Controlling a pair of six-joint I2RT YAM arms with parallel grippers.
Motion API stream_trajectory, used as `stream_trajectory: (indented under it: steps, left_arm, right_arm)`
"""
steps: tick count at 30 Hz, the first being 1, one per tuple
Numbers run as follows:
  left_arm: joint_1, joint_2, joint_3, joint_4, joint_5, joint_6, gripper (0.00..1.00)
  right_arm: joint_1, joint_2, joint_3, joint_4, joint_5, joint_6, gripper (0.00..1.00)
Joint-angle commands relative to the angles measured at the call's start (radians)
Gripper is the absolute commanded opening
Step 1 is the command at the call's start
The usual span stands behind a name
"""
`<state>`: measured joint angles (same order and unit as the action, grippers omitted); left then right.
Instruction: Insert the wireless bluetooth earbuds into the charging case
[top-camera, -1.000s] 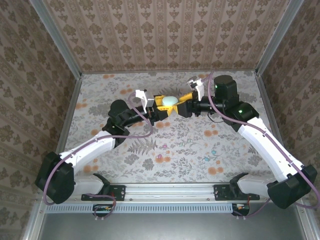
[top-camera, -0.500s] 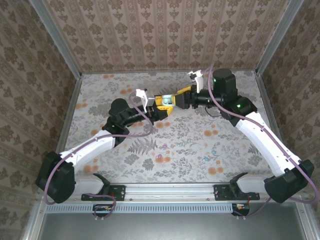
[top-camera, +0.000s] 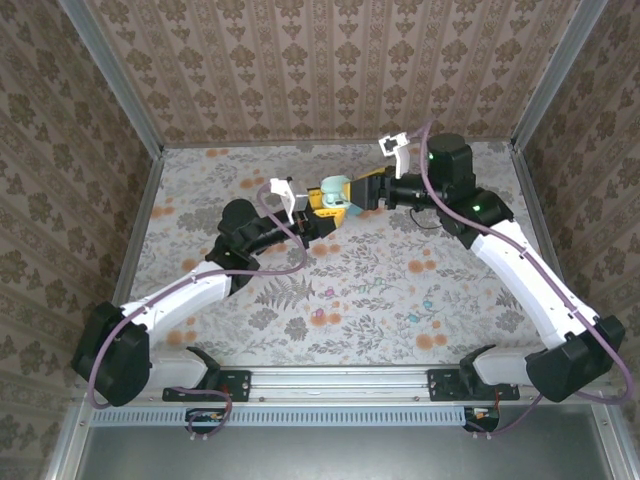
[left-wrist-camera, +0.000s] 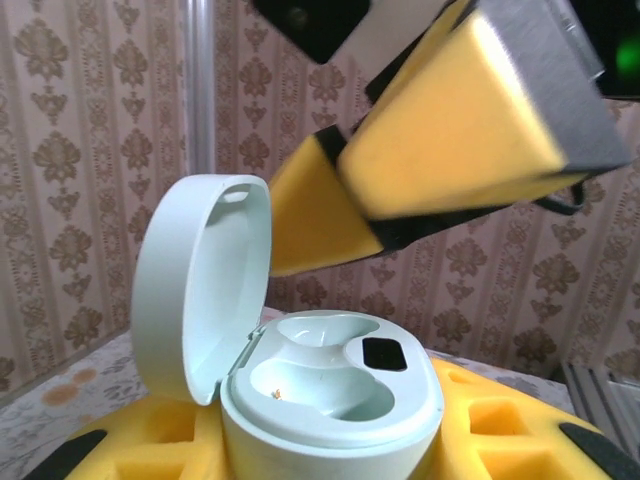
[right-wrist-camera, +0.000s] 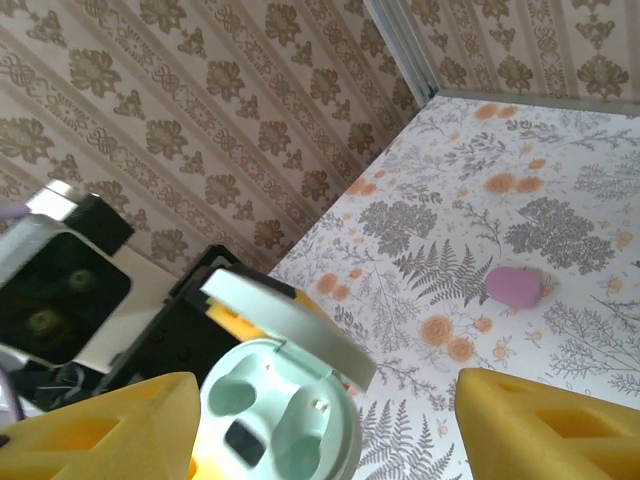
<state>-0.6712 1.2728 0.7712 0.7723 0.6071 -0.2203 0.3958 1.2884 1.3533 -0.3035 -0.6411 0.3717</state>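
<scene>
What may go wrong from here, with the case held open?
The right gripper hangs close to the open lid; a nudge might snap it shut or twist the charging case in the left gripper. Both wells look empty and the case is held off the cloth, so whatever misses them may drop onto the flower print.

Glossy plastic case (left-wrist-camera: 330, 400), matt floral cloth (right-wrist-camera: 600, 250)

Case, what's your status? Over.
Left gripper shut on case. Right gripper open, close by. Lid up, wells empty. Pink thing lies apart on the cloth.
</scene>
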Motion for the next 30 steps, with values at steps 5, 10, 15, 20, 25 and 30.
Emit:
stream_trajectory:
  steps: [5, 10, 15, 20, 25, 30]
  left_arm:
    - [0.022, 0.01, -0.036, 0.112, -0.051, -0.043, 0.32]
    - [0.034, -0.007, -0.075, 0.133, -0.063, -0.049, 0.31]
    - [0.048, -0.041, -0.109, 0.132, -0.068, -0.061, 0.32]
    - [0.058, -0.09, -0.133, 0.102, -0.071, -0.047, 0.32]
    - [0.058, -0.138, -0.152, 0.074, -0.066, -0.045, 0.31]
    - [0.052, -0.2, -0.183, 0.041, -0.082, -0.048, 0.32]
  right_arm:
    - [-0.103, -0.096, -0.026, -0.085, 0.036, 0.088, 0.68]
    - [-0.195, -0.029, -0.077, -0.356, 0.208, 0.074, 0.49]
    - [-0.199, 0.091, -0.182, -0.475, 0.256, 0.043, 0.4]
    - [-0.149, 0.177, -0.29, -0.432, 0.263, 0.021, 0.39]
    - [-0.12, 0.283, -0.306, -0.367, 0.231, 0.006, 0.41]
    - [-0.083, 0.414, -0.241, -0.366, 0.223, -0.024, 0.41]
